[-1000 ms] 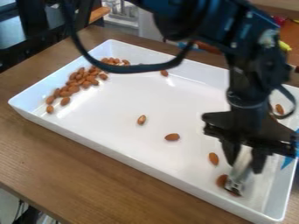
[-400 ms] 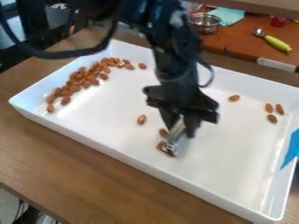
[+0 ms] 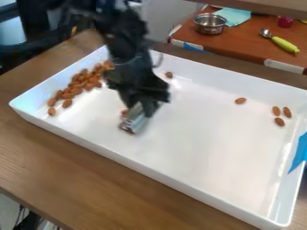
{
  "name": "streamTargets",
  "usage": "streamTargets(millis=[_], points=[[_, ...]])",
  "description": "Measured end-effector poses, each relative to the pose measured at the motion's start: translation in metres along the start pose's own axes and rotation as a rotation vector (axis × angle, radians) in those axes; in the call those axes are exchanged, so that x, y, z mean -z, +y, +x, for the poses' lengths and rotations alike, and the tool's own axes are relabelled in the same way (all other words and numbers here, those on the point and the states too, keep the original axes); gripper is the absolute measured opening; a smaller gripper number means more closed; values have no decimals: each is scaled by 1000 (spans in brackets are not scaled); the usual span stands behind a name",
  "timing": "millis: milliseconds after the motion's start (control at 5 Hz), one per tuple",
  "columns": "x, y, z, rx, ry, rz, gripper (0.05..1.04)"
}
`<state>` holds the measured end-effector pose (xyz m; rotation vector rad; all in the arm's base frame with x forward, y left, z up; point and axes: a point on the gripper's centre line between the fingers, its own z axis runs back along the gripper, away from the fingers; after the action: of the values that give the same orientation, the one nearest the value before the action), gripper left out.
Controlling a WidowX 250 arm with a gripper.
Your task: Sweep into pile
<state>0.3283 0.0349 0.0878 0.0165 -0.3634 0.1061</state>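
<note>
Hanging over the left part of the white tray (image 3: 198, 192), the black gripper (image 3: 138, 108) was clamped on a silvery sweeping tool (image 3: 137, 121), whose lower end was down at the tray's floor. The tool stood tilted, well in from the tray's near long wall. The arm (image 3: 123, 38) came in from the top edge of the view, over the tray's far left corner, and covered some of that wall. At the tool's left side, on the tray's floor, a bit of brown almond (image 3: 124, 112) showed, though blur hid how much of it there was.

The main pile of almonds (image 3: 76, 85) lay inside the tray along its left end wall, many of them touching or overlapping, with a few spread out toward the tray's near left corner. A single almond (image 3: 169, 74) lay near the tray's far long wall, and another almond (image 3: 240, 100) lay farther right in the tray. Three almonds (image 3: 279, 121) sat close together near the tray's right end.

Blue tape (image 3: 298, 152) was stuck on the tray's right end wall. The tray rested on a brown wooden table (image 3: 90, 166). Beyond the tray's far side, on a reddish table (image 3: 249, 40), were a metal bowl (image 3: 210, 24), a teal cloth (image 3: 235, 16) and a spoon with a yellow-green handle (image 3: 285, 44).
</note>
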Motion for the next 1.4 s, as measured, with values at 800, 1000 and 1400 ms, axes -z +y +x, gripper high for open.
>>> streamTargets(millis=[800, 1000, 1400], points=[[-12, 78, -13, -51, 103, -36, 367], [-32, 39, 10, -94, 111, -167, 367], [-56, -58, 32, -36, 125, -236, 367]])
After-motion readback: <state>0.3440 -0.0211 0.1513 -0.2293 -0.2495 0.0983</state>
